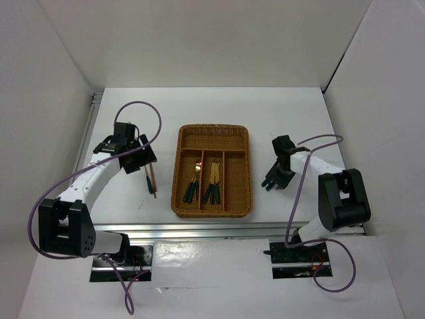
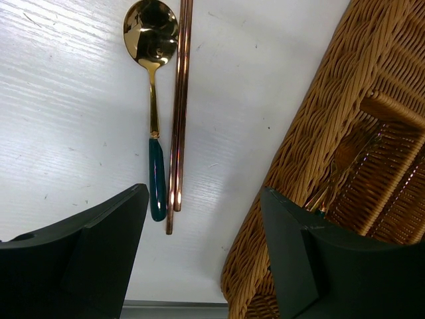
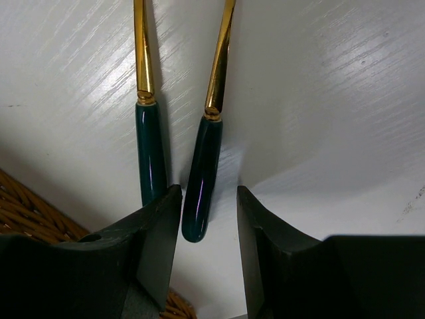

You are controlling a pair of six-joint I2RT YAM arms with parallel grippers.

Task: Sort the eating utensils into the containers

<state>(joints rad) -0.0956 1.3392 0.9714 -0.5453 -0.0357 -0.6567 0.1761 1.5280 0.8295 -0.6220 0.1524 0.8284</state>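
Note:
The woven wicker tray (image 1: 212, 207) lies mid-table. Teal-handled gold utensils lie in two of its long slots, some in one (image 1: 193, 185) and some in the other (image 1: 212, 186). A gold spoon with a teal handle (image 2: 154, 100) and a pair of reddish-brown chopsticks (image 2: 179, 106) lie side by side left of the tray (image 2: 312, 139). My left gripper (image 2: 202, 229) is open and empty above them. Two teal-handled utensils lie right of the tray. My right gripper (image 3: 209, 212) is partly open and closing, low over the table, straddling the end of one handle (image 3: 202, 173). The other handle (image 3: 151, 149) lies just outside the left finger.
White walls close in the table at left, back and right. A corner of wicker (image 3: 26, 212) shows by my right gripper. The metal rail (image 1: 219, 232) runs along the near edge.

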